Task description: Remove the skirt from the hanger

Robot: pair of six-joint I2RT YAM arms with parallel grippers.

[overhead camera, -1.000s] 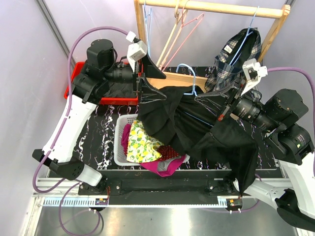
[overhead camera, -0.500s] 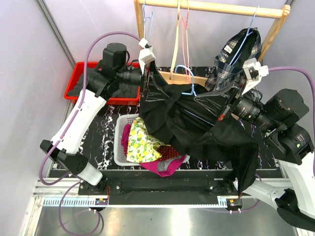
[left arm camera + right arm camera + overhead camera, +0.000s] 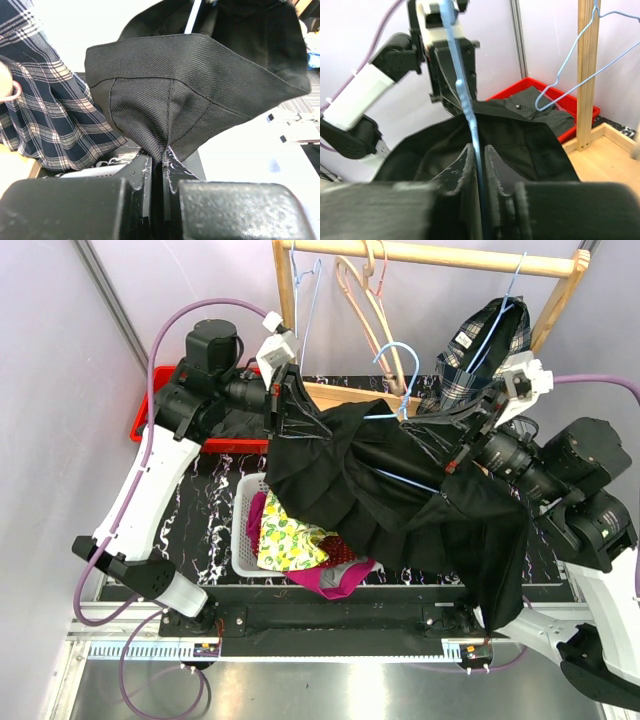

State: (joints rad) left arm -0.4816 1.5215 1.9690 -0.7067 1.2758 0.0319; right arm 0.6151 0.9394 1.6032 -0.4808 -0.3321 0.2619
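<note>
The black pleated fabric skirt (image 3: 380,490) is showing plain, under a light-blue wire hanger (image 3: 400,360). Behind the skirt, a navy-and-white plaid garment (image 3: 485,345) is hanging. Left of the skirt, a yellow lemon-print cloth (image 3: 285,535), a magenta cloth (image 3: 335,580) and a red plastic tray (image 3: 143,423) are showing.

no legible text in any view, white tag (image 3: 463,338) on plaid garment (image 3: 495,355) too small to read, tick strip (image 3: 330,651) on front rail, marks only, no readable numbers

A robotics lab cell: two cabled arms (image 3: 150,475) bolted along an aluminium rail (image 3: 330,648), plain lilac partition walls (image 3: 60,390), a marble-patterned surface (image 3: 205,510), wooden garment rack (image 3: 440,254) and laundry basket (image 3: 243,530).
</note>
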